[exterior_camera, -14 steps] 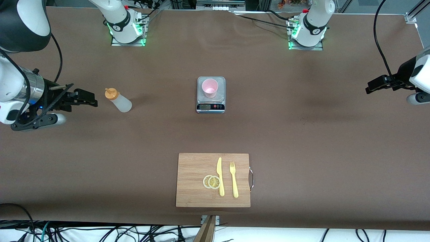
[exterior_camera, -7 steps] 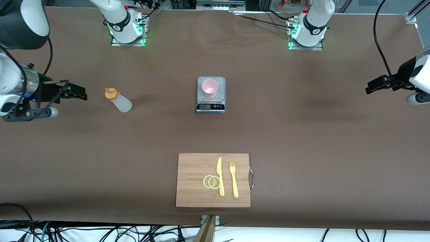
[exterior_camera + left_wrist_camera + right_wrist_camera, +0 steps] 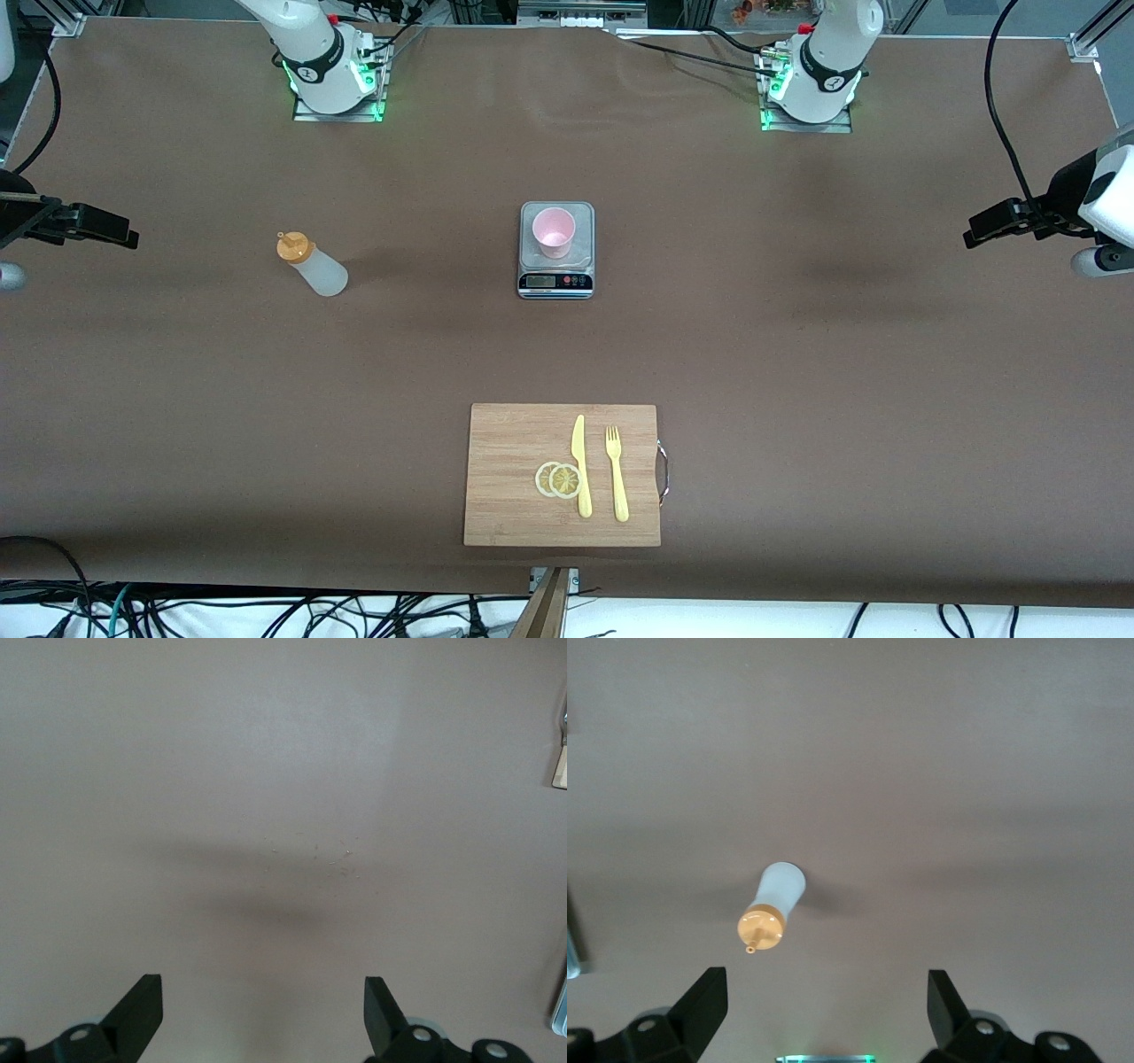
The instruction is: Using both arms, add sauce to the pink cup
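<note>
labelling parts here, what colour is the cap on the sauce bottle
Orange, on the sauce bottle; the front view shows it best.

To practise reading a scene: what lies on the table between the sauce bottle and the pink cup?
Only bare brown table, as the front view shows. The sauce bottle stands toward the right arm's end; the pink cup sits on a scale.

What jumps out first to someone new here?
The pink cup on a small scale mid-table, with the sauce upright toward the right arm's end. Nearer the front camera, a cutting board holds lemon slices, a knife and a fork. The right hand and left hand are open at the table's ends.
</note>
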